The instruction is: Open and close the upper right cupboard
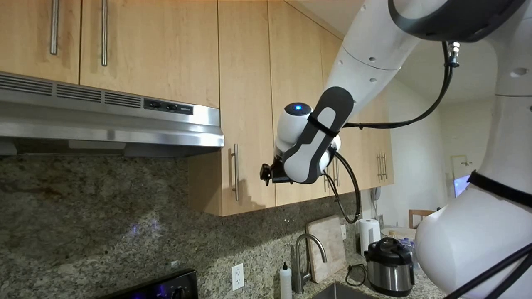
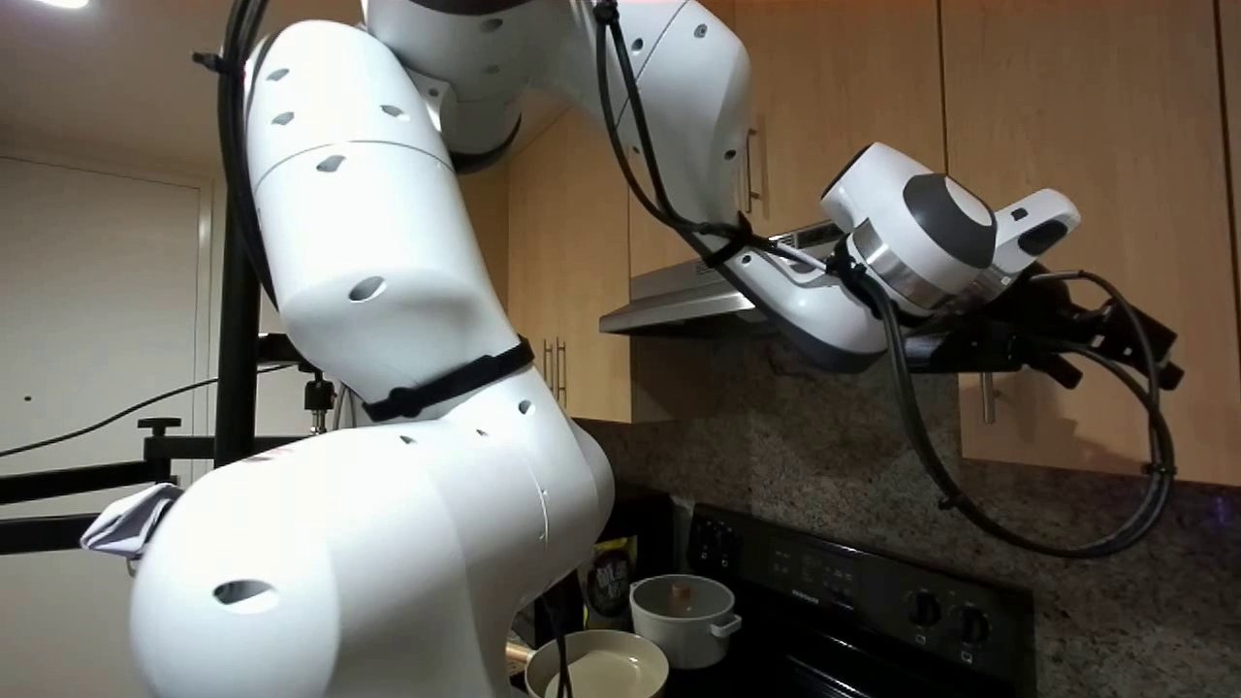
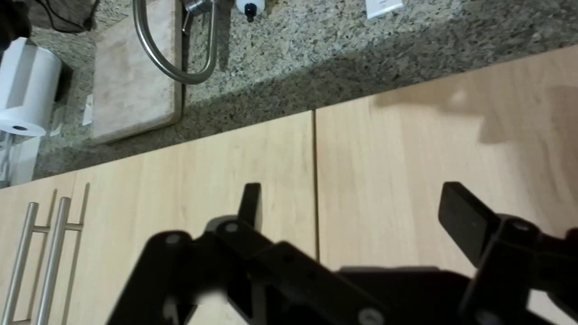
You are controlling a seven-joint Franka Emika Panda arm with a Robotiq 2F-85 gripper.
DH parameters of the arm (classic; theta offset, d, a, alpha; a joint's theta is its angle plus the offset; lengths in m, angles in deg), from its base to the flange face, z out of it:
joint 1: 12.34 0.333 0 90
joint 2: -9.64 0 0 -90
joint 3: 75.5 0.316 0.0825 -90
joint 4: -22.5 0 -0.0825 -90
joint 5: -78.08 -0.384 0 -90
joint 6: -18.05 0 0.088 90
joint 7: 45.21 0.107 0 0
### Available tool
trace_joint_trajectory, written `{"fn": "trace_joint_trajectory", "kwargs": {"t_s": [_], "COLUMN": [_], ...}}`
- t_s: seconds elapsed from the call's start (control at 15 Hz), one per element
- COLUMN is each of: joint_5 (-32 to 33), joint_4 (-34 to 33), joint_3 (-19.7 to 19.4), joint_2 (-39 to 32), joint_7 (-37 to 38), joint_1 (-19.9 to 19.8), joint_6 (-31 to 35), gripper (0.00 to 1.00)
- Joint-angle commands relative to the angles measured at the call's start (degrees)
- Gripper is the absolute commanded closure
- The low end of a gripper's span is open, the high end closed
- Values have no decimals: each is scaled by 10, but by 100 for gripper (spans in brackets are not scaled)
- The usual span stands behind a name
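Tall narrow light-wood cupboard [image 1: 247, 91]: closed, above back edge of speckled stone counter [image 1: 426, 286]. Thin upright metal bar handle [image 1: 236, 172] sits to side of black two-finger claw [image 3: 354, 201]; pushing straight in may miss handle, bump cupboard. Claw: fingers [image 3: 465, 221] wide apart, nothing held, no touch seen.

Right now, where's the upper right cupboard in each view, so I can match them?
In an exterior view: the cupboard is near centre, right of the hood.
In an exterior view: the cupboard is on the right.
In the wrist view: the cupboard is on the right, partly behind the gripper.
Shared landmark: the granite wall, below the cupboard in both exterior views, above it in the wrist view.
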Motion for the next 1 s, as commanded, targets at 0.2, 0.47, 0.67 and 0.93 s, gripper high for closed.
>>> {"fn": "trace_joint_trajectory", "kwargs": {"t_s": [0.2,0.47,0.67,0.93], "joint_5": [-5,5,33,92], "joint_4": [3,-23,-48,-96], "joint_3": [-28,-8,22,65], "joint_2": [9,2,7,1], "joint_7": [-37,-39,-26,-19], "joint_1": [65,98,88,50], "joint_6": [-37,-77,-107,-109], "gripper": [0,0,0,0]}}
